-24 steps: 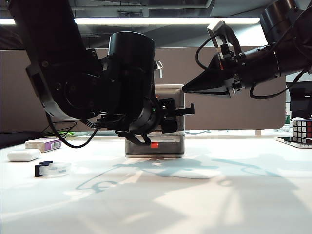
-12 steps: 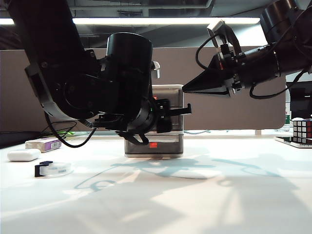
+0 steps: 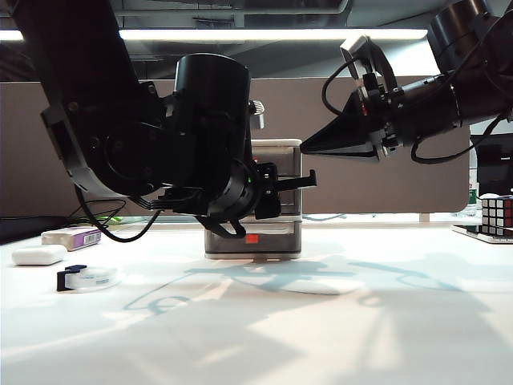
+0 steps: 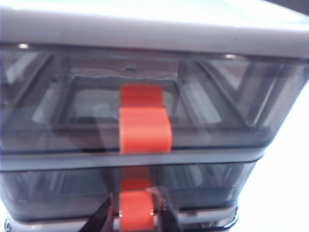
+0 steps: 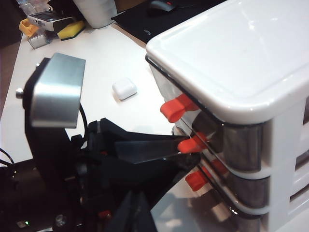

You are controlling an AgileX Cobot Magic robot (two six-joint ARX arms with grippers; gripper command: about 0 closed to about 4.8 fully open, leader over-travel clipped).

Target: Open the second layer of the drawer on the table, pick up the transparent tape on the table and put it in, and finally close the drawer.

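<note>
- Small white-framed desktop drawer unit (image 3: 276, 200) with three smoky translucent grey drawers: standing on the large plain white tabletop (image 3: 337, 337), partly hidden behind the left arm in the exterior view.
- Second layer of the drawer (image 4: 130, 193), the middle one with a red-orange handle tab (image 4: 135, 210): sitting flush in the frame, not pulled out.
- Left gripper (image 4: 135, 217): reaching level at the front of the unit, its two dark fingers (image 4: 101, 220) flanking the middle tab, one on each side and close against it; whether they are actually pinching the tab I cannot tell.
- Top drawer (image 4: 145, 101): lying closed above the gripper, its own red-orange tab untouched.
- Right gripper (image 3: 309, 146): hovering in the air beside the upper right corner of the unit, fingers drawn together to a point, carrying nothing.
- Small clear roll of transparent tape (image 3: 86, 278) in a clear dispenser with a black cutter end: lying on the tabletop at the far left, well apart from both grippers.
- White oblong case (image 3: 38, 255) and white-and-purple box (image 3: 72, 237): resting just behind the tape.
- Multicoloured puzzle cube (image 3: 497, 215): sitting at the table's far right edge.
</note>
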